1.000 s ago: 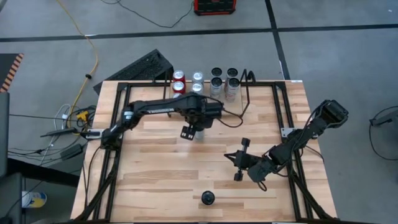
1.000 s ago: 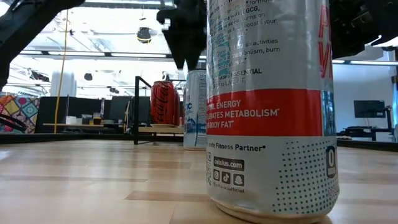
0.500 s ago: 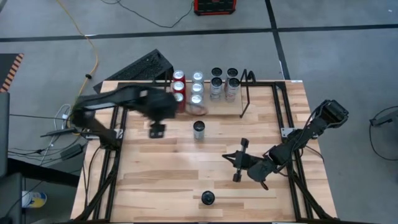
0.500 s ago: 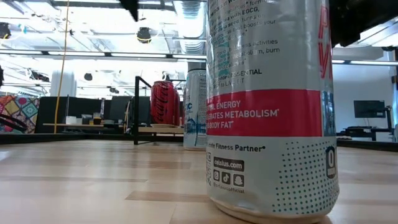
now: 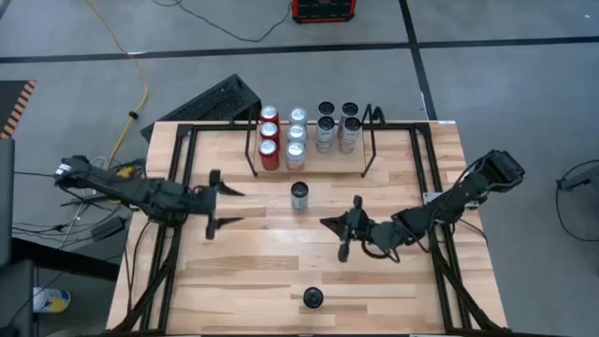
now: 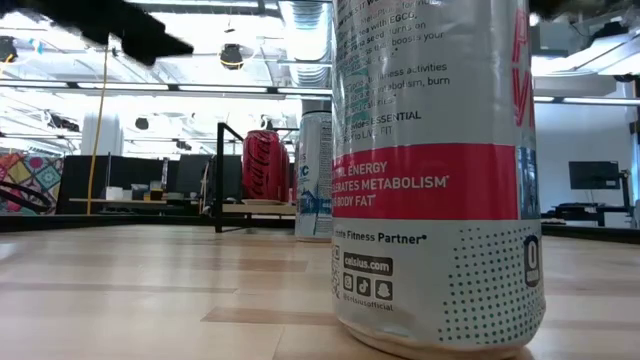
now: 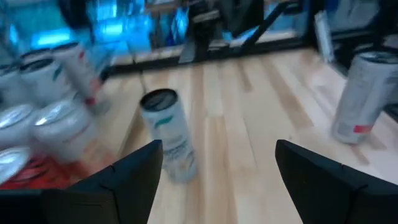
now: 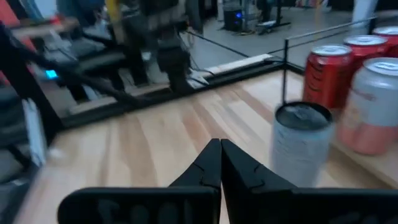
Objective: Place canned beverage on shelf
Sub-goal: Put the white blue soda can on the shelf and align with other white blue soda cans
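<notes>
Can looks rigid and slick; I'd grip mid-body with left gripper, fingers apart; right gripper pinched empty.

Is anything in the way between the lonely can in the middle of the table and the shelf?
Nothing visible blocks it. The can stands alone on bare wood just in front of the shelf. The shelf spot straight behind it already holds silver cans, though.

Near can top cut off, shelf cans blurred
</notes>
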Available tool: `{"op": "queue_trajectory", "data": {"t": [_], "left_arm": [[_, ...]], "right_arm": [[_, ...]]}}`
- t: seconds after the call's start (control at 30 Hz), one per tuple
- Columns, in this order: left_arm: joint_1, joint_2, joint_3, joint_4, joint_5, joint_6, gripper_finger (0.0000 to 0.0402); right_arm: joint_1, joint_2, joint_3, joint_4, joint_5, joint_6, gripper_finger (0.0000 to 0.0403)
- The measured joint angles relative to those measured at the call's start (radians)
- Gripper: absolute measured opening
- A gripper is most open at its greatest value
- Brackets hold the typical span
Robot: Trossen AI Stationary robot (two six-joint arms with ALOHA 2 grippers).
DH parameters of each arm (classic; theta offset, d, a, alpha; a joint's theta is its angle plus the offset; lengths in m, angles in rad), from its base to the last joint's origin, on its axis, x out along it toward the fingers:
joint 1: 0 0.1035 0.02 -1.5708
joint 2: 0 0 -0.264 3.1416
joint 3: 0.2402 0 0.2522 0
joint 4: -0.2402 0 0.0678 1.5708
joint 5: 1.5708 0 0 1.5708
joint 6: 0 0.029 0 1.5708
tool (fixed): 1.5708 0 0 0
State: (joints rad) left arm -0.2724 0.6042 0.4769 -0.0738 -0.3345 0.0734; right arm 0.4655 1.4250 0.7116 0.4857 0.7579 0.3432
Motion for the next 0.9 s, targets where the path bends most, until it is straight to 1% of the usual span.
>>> {"op": "queue_trajectory", "data": {"t": [0.1, 0.17, 0.23, 0.3, 0.4, 0.53, 0.63, 0.7, 0.77, 0.83, 0.9], "left_arm": [[-0.008, -0.081, -0.215, 0.283, 0.014, 0.079, 0.0297], [-0.008, -0.119, -0.320, 0.457, 0.014, 0.109, 0.0297], [-0.007, -0.157, -0.392, 0.592, 0.005, 0.135, 0.0297], [-0.006, -0.194, -0.437, 0.667, 0.003, 0.155, 0.0297], [-0.006, -0.252, -0.453, 0.662, 0.000, 0.178, 0.0297], [-0.006, -0.329, -0.455, 0.551, -0.002, 0.213, 0.0297], [-0.006, -0.422, -0.455, 0.413, -0.019, 0.214, 0.0297], [-0.006, -0.486, -0.456, 0.348, -0.013, 0.202, 0.0297], [-0.006, -0.544, -0.456, 0.314, 0.015, 0.198, 0.0297], [-0.006, -0.595, -0.456, 0.299, 0.022, 0.211, 0.0297], [-0.006, -0.604, -0.455, 0.300, -0.021, 0.258, 0.0297]], "right_arm": [[-0.057, 0.000, 0.061, -0.045, -0.075, 0.024, 0.0027], [-0.093, 0.000, 0.119, -0.121, -0.126, 0.039, 0.0027], [-0.125, 0.000, 0.192, -0.248, -0.149, 0.073, 0.0027], [-0.149, 0.000, 0.273, -0.402, -0.149, 0.118, 0.0027], [-0.171, 0.000, 0.384, -0.594, -0.133, 0.186, 0.0027], [-0.188, 0.004, 0.462, -0.714, -0.133, 0.270, 0.0027], [-0.217, 0.004, 0.481, -0.730, -0.154, 0.326, 0.0027], [-0.248, 0.004, 0.488, -0.743, -0.208, 0.339, 0.0027], [-0.277, 0.005, 0.491, -0.746, -0.266, 0.341, 0.0027], [-0.302, 0.005, 0.493, -0.737, -0.292, 0.341, 0.0027], [-0.310, 0.004, 0.494, -0.733, -0.288, 0.341, 0.0027]]}}
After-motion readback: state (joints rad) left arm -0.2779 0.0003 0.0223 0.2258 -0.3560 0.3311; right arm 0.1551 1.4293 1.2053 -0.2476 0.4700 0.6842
